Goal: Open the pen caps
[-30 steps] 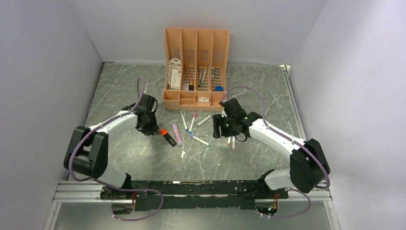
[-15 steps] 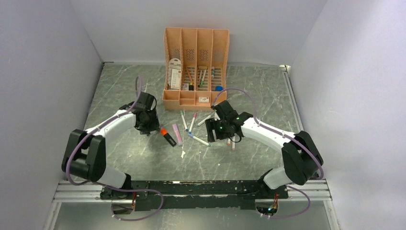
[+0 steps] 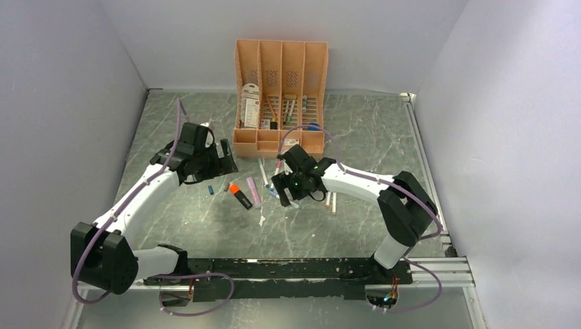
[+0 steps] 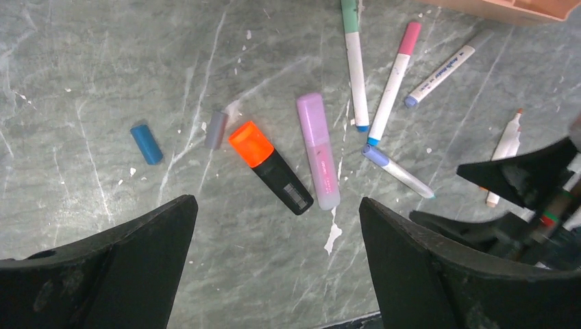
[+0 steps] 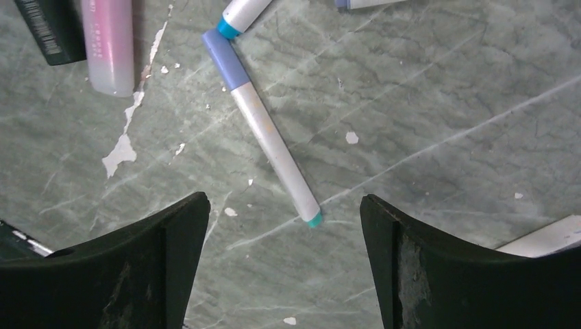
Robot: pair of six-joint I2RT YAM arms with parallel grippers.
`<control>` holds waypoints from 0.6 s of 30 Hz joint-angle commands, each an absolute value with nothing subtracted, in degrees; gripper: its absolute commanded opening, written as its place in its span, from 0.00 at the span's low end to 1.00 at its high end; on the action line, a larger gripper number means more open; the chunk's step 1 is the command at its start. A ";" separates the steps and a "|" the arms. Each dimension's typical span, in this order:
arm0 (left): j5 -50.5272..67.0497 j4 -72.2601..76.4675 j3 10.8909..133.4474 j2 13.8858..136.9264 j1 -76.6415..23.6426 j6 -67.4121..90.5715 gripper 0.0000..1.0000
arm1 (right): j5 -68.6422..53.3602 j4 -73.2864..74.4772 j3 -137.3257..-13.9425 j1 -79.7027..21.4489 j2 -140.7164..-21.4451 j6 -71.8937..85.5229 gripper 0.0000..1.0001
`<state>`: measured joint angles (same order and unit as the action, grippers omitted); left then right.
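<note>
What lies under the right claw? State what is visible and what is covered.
Under the open right claw lies a white marker, its lavender cap on, on the marble table. The claw's fingers hide the table beneath them.

Nothing here is legible. Beyond the left pincer [image 4: 275, 203], the white marker [image 4: 438, 72] carries blue print and the black highlighter [image 4: 284, 185] a barcode-like label, both too small to read.

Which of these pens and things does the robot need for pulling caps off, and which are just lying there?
For the job: orange-capped highlighter; pink highlighter; green-capped marker; pink-capped marker; lavender-capped marker.
Just lying about: peach organizer and what stands in it; loose blue cap and grey cap, already off.
</note>
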<state>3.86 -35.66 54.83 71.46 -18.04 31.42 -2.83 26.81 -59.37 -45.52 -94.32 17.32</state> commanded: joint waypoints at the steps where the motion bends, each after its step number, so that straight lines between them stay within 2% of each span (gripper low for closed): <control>1: 6.22 -38.13 56.25 68.53 -17.58 30.57 1.00 | -1.03 26.20 -61.48 -45.89 -97.02 14.00 0.80; 11: 8.12 -36.73 54.85 67.69 -17.60 30.89 1.00 | 0.34 25.58 -62.65 -47.59 -102.73 12.54 0.69; 16: 8.82 -35.88 54.17 66.80 -17.58 31.14 0.99 | 2.28 25.74 -62.15 -50.31 -104.07 13.11 0.49; 18: 9.47 -35.27 53.83 66.26 -17.58 31.04 1.00 | 2.96 25.87 -61.92 -51.39 -104.51 13.65 0.45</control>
<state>7.03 -36.69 54.59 68.20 -18.04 31.44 1.52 25.67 -61.93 -49.15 -102.39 12.99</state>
